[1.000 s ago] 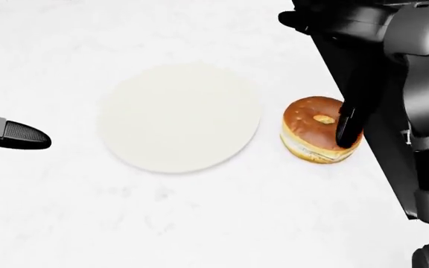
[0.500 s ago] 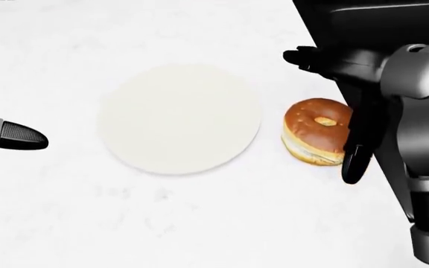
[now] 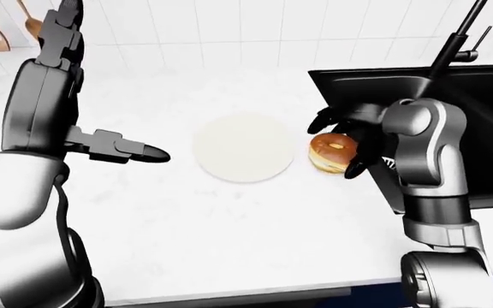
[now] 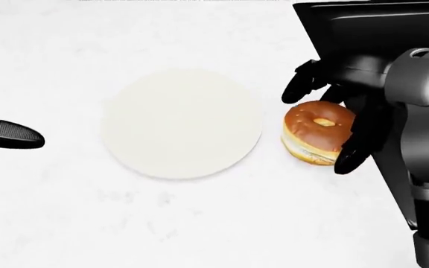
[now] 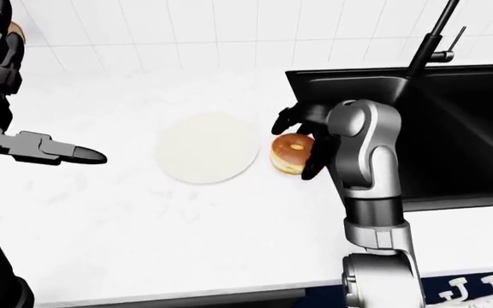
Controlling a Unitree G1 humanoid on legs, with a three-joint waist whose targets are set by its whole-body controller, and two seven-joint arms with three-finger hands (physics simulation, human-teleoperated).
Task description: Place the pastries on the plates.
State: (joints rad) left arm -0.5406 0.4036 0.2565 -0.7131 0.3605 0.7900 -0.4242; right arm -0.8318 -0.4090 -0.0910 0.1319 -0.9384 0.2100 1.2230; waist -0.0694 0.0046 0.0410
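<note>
Donut (image 4: 318, 131) with a cream filling sits on the white counter (image 4: 199, 223), just right of the empty round plate (image 4: 181, 124) and beside the black sink (image 3: 486, 96). Right hand (image 4: 334, 120) cups it loosely, fingers (image 4: 349, 159) spread around its top and right edge, not closed. Left hand (image 3: 114, 144) hovers well to the plate's left, fingers wide, holding nothing. Tiled wall and faucet (image 3: 452, 45) stand above.

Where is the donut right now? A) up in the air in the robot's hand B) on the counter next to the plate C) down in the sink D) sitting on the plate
B: the donut rests on the white counter just right of the bare plate, with the right hand's fingers standing around it.
</note>
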